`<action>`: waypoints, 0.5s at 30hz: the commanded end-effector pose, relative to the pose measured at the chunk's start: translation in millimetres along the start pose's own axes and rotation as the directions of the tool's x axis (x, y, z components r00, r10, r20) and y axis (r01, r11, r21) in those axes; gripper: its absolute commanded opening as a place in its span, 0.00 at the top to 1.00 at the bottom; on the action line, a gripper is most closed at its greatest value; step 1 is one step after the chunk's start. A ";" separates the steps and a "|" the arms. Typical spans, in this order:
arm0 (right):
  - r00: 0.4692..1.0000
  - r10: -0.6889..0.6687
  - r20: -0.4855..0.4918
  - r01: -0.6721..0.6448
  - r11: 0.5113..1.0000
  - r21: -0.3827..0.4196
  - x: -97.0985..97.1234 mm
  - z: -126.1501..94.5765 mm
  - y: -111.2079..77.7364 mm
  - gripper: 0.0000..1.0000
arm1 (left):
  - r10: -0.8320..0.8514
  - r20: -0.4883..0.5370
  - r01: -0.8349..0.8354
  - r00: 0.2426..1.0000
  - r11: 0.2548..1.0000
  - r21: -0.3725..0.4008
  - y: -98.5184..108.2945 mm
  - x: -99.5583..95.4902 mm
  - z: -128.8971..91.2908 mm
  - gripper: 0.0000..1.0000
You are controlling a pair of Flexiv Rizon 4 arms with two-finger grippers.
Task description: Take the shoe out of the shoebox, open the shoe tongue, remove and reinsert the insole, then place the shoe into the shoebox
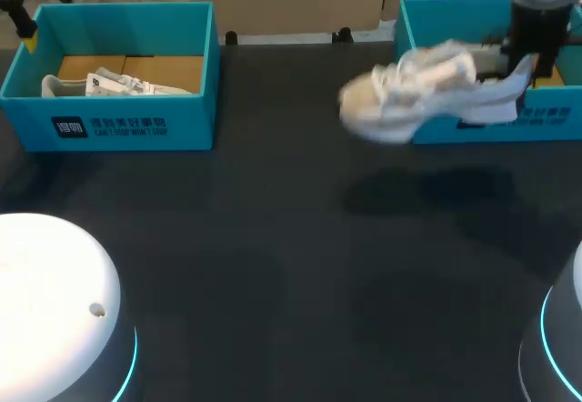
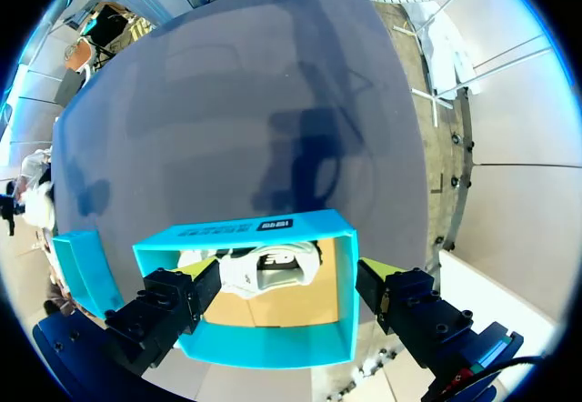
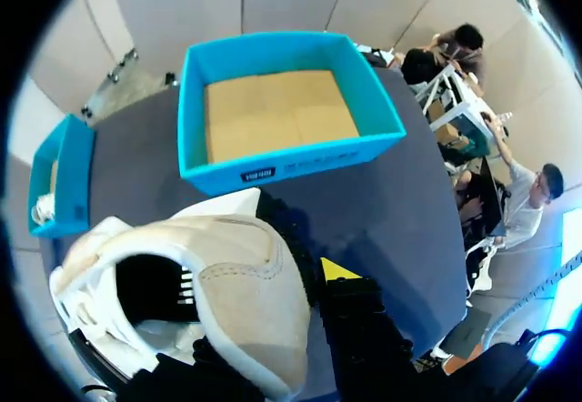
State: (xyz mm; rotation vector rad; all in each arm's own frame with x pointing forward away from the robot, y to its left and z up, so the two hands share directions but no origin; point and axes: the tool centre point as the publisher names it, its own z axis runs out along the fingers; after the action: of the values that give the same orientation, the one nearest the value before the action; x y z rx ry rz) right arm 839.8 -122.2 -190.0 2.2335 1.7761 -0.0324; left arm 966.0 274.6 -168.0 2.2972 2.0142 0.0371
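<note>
Nearest the right wrist camera is the shoe (image 3: 227, 275), white and beige, with its opening facing the lens. The right pincer (image 1: 527, 56) is clenched on its heel. 1 yellow tip shows against the outer heel wall; the other is hidden by the shoe.

In the head view the shoe hangs in the air, toe toward the middle. It is above the front wall of the right shoebox (image 1: 546, 120), whose cardboard floor is bare.

Step in hand, as judged: take-out, lift stage done, set-down not yet done.

1. Keep the sole above the front rim until the heel has passed it.
2. Lower the shoe sole-down, level, onto the tabletop (image 1: 273, 266).
3. Leave the tongue side up, since the heel-only grip may let the toe sag.

Edges and room:
- The front rim of the right shoebox lies just under the shoe.
- The left shoebox (image 1: 136, 125) stands well apart and holds a second shoe (image 1: 114, 84).
- The left pincer (image 2: 291, 275) hangs released above that box, 1 finger toward each side wall.
- The dark stretch of tabletop under the shoe's shadow suits the set-down.
</note>
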 end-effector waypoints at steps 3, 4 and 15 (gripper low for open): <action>0.999 -0.052 0.016 0.052 0.998 -0.027 16.1 19.8 -30.1 1.00 | 0.001 -0.002 -0.001 1.000 1.000 0.000 -0.2 0.1 -0.1 0.00; 0.999 -0.049 -0.009 0.049 0.998 -0.027 17.1 20.6 -36.9 1.00 | 0.001 -0.002 -0.001 1.000 1.000 0.000 -0.2 0.1 -0.1 0.00; 0.998 -0.051 -0.033 0.050 0.998 -0.023 19.3 21.8 -44.9 1.00 | 0.001 -0.002 -0.001 1.000 1.000 0.000 -0.2 0.1 -0.1 0.00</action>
State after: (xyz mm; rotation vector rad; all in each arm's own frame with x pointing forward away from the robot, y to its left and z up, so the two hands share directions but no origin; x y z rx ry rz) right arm 807.2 -97.2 -224.9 2.1856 1.8355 -0.0015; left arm 966.0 274.6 -168.0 2.2970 2.0143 0.0370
